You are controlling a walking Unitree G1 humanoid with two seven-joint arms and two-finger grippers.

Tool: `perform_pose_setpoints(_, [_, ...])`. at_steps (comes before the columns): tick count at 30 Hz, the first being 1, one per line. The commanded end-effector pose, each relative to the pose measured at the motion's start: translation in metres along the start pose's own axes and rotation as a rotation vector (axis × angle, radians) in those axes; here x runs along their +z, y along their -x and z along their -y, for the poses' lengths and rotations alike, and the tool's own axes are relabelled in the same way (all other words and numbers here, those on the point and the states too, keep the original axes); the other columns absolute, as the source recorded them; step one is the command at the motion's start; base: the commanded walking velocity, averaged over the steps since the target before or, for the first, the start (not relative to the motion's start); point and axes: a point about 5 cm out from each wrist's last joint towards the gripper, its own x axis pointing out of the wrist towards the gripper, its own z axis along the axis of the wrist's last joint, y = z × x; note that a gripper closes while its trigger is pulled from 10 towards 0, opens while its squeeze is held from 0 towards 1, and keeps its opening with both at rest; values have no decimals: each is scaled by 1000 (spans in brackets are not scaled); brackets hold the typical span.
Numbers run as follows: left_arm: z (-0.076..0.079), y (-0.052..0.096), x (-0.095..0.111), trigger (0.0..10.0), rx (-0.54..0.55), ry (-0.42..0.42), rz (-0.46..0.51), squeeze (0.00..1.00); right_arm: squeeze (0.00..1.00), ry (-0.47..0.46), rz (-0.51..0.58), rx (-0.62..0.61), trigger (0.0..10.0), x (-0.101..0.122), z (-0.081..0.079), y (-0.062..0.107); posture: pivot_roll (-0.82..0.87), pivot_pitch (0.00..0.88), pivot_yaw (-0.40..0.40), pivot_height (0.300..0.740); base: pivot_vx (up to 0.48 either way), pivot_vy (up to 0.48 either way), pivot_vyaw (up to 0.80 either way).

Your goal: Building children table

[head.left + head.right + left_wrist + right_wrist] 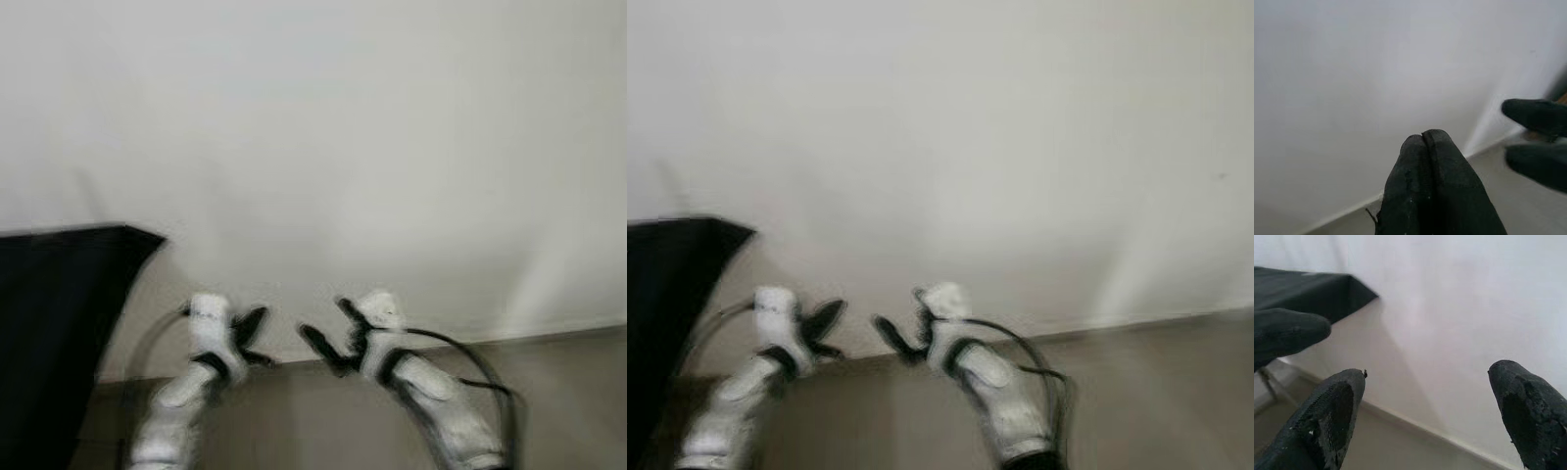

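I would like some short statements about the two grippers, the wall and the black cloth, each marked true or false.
1. The left gripper has its fingers pressed together. True.
2. The right gripper holds a table part. False: its fingers stand wide apart with nothing between them.
3. A black cloth covers something on the robot's left side. True.
4. The robot faces a window. False: it faces a plain white wall.
5. Both grippers rest on the floor. False: they are raised in front of the wall.
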Motion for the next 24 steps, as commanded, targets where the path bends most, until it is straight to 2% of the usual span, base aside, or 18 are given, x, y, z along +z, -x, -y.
perform_pose_setpoints(1, [-12, 5, 2, 10000, 51, -15, 0, 0, 0, -15, 14, 33, 10000, 2, -9, -5, -46, 0, -2, 740, 0, 0, 0])
perform_pose_setpoints(15, [-12, 3, 1, 10000, 63, -19, -9, 0, 0, -15, 11, 34, 10000, 2, -7, -6, -48, 0, -1, 740, 0, 0, 0])
perform_pose_setpoints(24, [-12, 2, -3, 10000, 54, -31, -49, 0, 0, -20, 11, 35, 10000, 2, -7, -5, -47, 0, 3, 740, 0, 480, 0])
